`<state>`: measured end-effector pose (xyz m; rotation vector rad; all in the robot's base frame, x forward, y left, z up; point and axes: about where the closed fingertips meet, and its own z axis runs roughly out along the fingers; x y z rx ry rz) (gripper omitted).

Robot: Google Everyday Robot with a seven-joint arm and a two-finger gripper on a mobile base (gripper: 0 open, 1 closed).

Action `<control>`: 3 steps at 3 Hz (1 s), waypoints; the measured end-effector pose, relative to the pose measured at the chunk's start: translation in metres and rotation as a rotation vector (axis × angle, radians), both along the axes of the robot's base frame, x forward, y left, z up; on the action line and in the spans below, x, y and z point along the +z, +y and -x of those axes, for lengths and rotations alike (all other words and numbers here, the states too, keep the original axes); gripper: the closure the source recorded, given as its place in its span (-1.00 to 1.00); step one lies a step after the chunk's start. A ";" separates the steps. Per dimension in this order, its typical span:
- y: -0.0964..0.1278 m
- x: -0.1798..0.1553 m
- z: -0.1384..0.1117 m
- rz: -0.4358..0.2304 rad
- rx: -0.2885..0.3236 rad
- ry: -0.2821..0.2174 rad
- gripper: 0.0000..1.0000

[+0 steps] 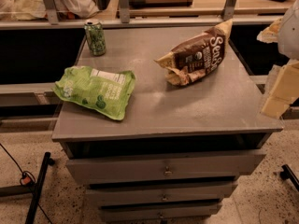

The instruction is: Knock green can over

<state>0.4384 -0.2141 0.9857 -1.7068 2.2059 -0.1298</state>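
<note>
The green can (95,38) stands upright at the far left corner of the grey cabinet top (187,113). It is slim, green with darker dots and has a silver top rim. My gripper (279,93) shows as cream-coloured parts at the right edge of the camera view, beside the cabinet's right side and far from the can. Nothing touches the can.
A flat light-green snack bag (96,91) lies at the front left of the top. A brown snack bag (196,55) lies at the back right, between the gripper and the can. Drawers (163,169) are below. A metal rail (140,20) runs behind the cabinet.
</note>
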 end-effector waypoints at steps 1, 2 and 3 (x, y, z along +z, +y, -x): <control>0.000 0.000 0.000 0.000 0.000 0.000 -1.00; 0.019 -0.002 -0.037 -0.040 0.023 -0.016 -1.00; 0.062 -0.007 -0.111 -0.102 0.047 -0.041 -1.00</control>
